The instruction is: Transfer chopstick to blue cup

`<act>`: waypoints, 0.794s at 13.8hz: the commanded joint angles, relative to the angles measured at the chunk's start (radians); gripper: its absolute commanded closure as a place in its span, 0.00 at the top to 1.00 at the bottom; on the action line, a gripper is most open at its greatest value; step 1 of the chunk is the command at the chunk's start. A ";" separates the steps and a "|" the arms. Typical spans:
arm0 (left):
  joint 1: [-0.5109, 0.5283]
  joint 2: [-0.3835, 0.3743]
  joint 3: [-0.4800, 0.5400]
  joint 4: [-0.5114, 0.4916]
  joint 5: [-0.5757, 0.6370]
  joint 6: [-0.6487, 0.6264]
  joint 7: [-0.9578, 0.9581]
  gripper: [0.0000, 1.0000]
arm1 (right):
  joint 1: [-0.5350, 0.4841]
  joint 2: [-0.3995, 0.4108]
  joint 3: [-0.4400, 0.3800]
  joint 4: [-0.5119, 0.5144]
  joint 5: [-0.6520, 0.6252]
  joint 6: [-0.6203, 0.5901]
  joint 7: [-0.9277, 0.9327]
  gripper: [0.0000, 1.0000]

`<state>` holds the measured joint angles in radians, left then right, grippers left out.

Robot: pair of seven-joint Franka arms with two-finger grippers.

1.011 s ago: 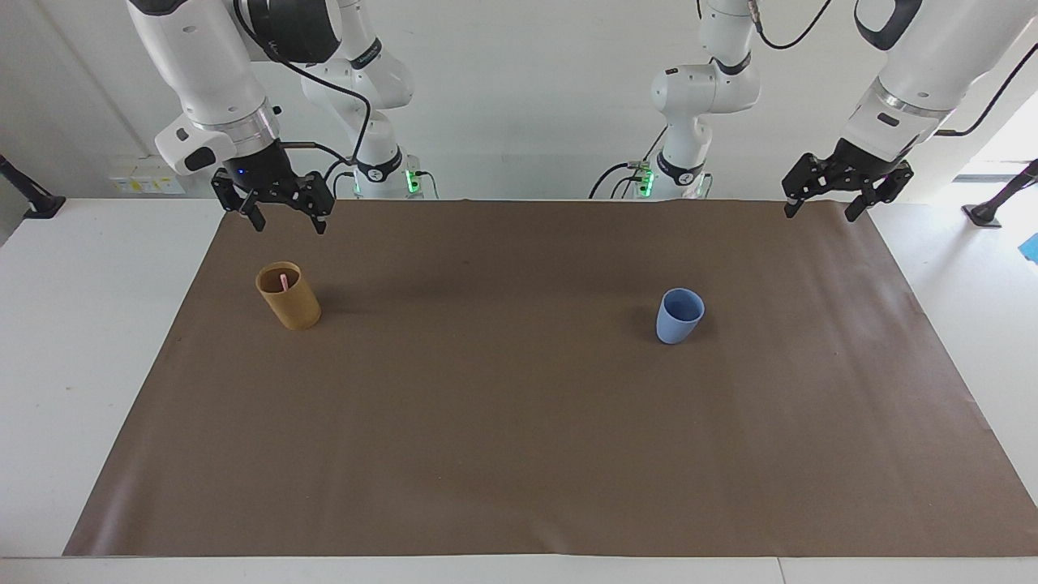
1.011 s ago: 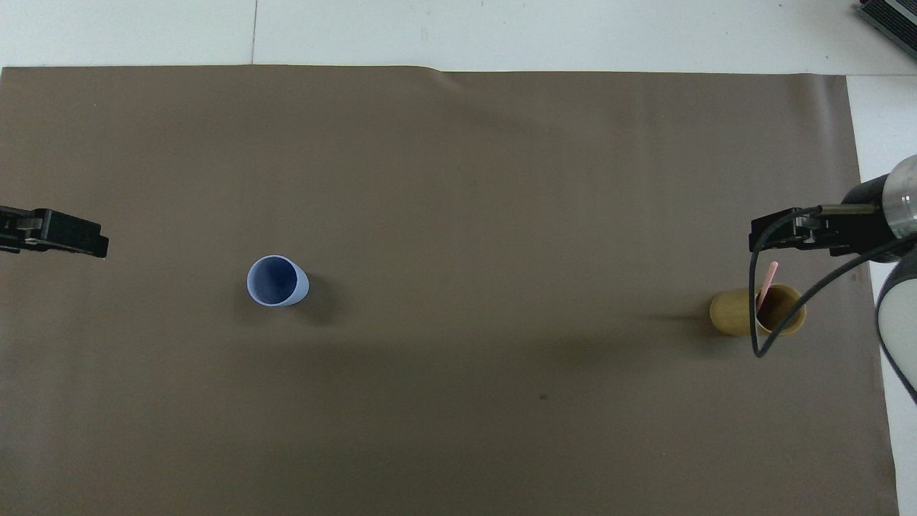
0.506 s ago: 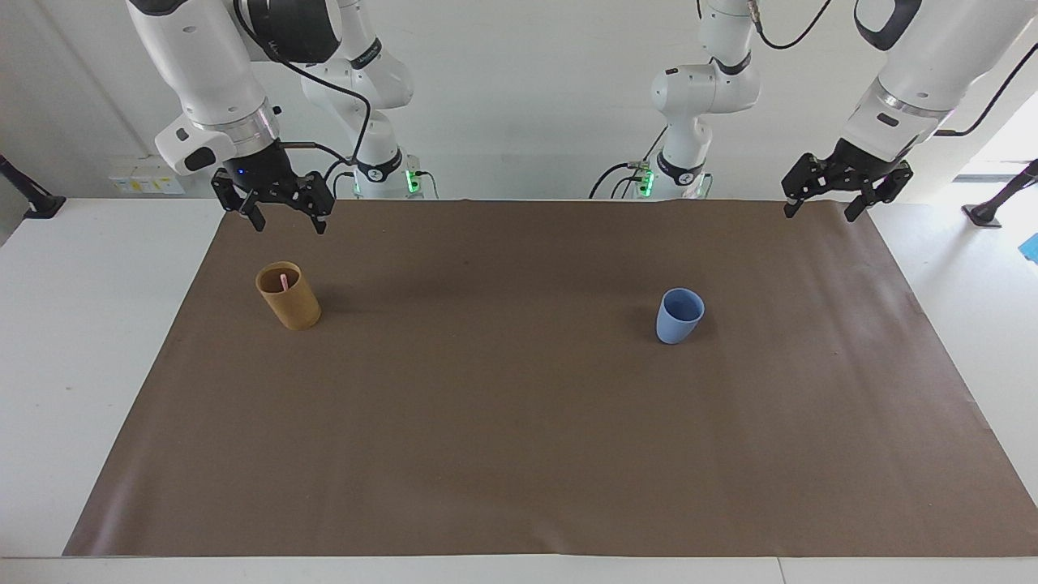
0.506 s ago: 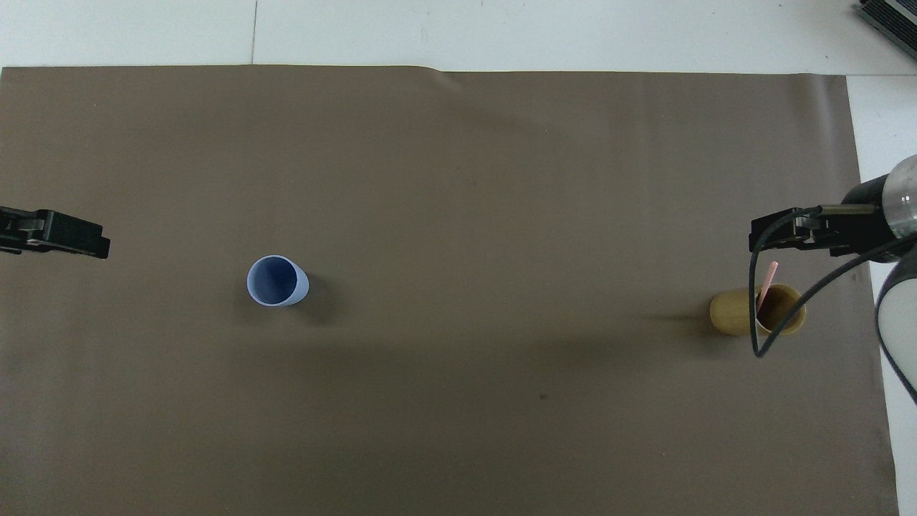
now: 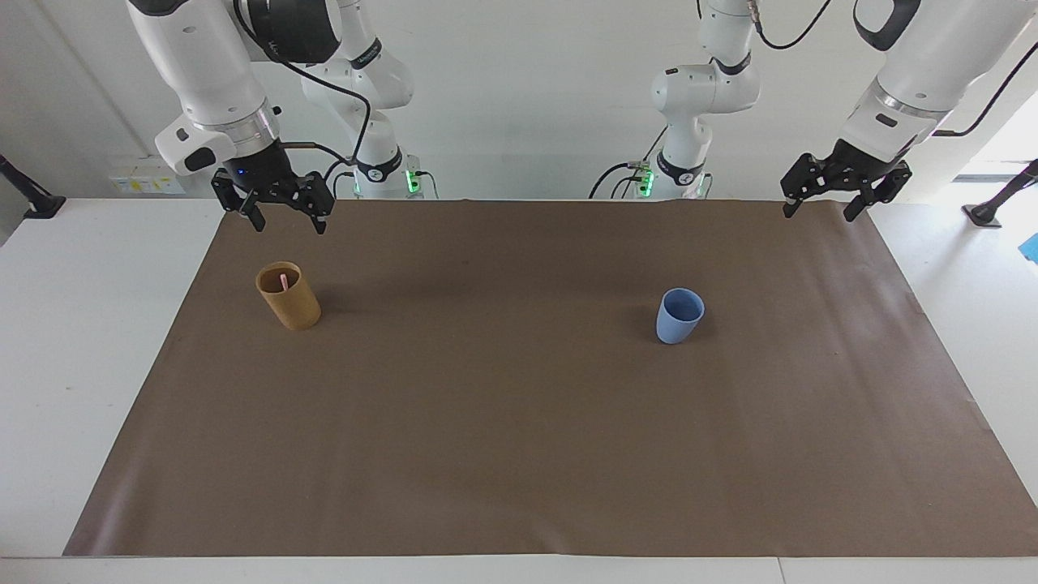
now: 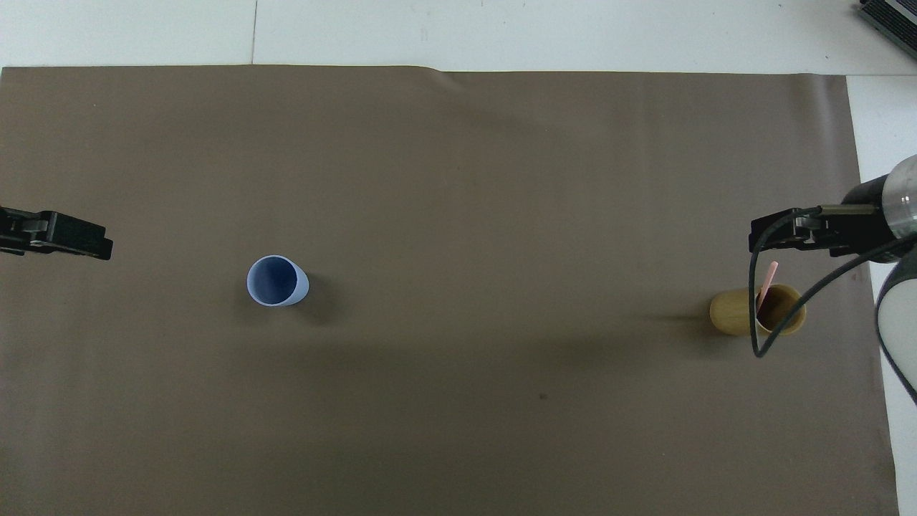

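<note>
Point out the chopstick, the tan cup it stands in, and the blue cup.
chopstick (image 6: 767, 278), overhead view, on the pink shaft above the rim.
tan cup (image 5: 295, 309), facing view, on its outer wall.
blue cup (image 5: 672, 327), facing view, on its outer wall.

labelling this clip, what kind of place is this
Probably a robotics lab test bench: four white arms mounted at a white table covered by a brown mat, holding only a blue cup and tan cup.

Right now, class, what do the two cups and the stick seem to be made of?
Blue cup: probably matte plastic; smooth, even colour.
Tan cup: perhaps bamboo or wood-fibre; dull tan, faintly streaked wall.
Chopstick in the tan cup: likely plastic; uniform pale pink, though too thin to tell.
</note>
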<state>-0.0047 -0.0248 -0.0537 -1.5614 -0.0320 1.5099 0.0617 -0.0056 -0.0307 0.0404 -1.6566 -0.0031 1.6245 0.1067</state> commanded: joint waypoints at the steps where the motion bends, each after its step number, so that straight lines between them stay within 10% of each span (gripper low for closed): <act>1: 0.017 -0.035 -0.008 -0.040 0.006 0.004 0.018 1.00 | -0.011 -0.028 -0.002 -0.031 0.018 0.006 -0.033 1.00; 6: 0.002 -0.038 -0.009 -0.086 0.006 0.010 0.004 1.00 | -0.011 -0.028 -0.002 -0.032 0.020 0.006 -0.031 1.00; 11: -0.021 -0.079 -0.017 -0.383 -0.003 0.280 -0.032 1.00 | -0.019 -0.028 -0.001 -0.032 0.020 0.005 -0.033 1.00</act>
<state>-0.0087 -0.0391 -0.0715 -1.7786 -0.0326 1.6602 0.0558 -0.0084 -0.0308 0.0373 -1.6577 -0.0031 1.6245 0.1066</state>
